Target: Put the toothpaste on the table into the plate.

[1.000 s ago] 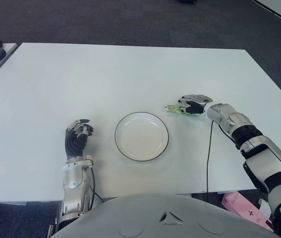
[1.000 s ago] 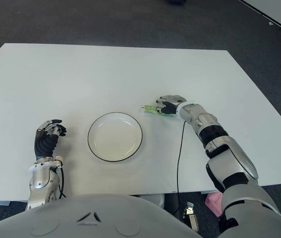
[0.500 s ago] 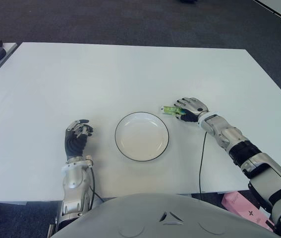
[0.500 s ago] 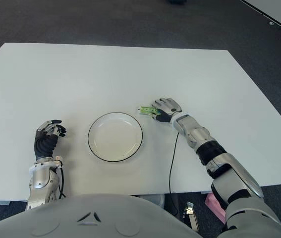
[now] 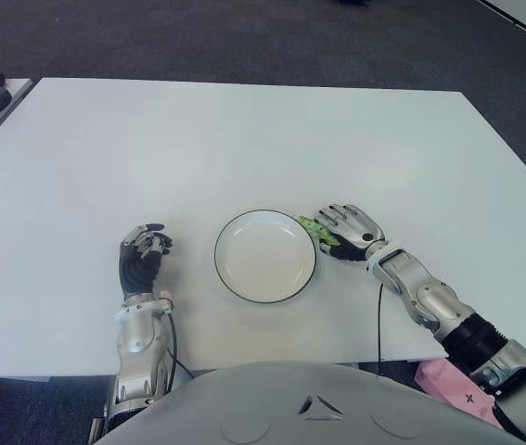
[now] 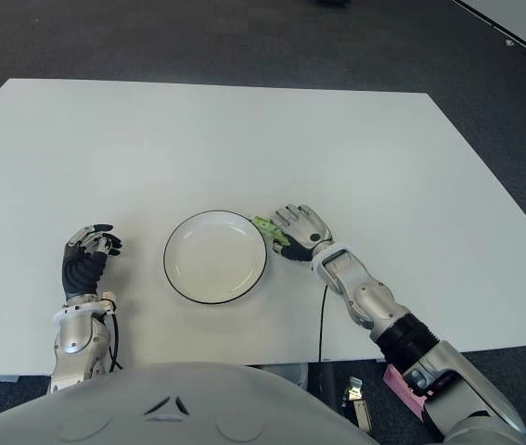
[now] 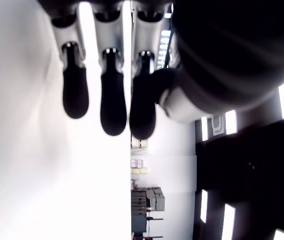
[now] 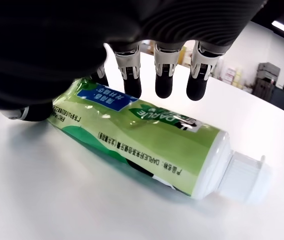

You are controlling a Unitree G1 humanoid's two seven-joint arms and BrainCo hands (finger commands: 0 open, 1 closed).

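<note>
1. The toothpaste is not yet in the plate; it lies on the white table at the plate's right rim, under the right hand.
2. That hand's fingers are spread above the tube, gripping nothing.
3. The tube is soft green plastic with a ribbed white cap; the plate is round, white and dark-rimmed.
4. The left hand, left of the plate, is loosely curled and empty.

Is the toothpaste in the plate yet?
Not yet. The toothpaste lies on the table at the plate's right rim, under the right hand, whose fingers are spread above it.
</note>
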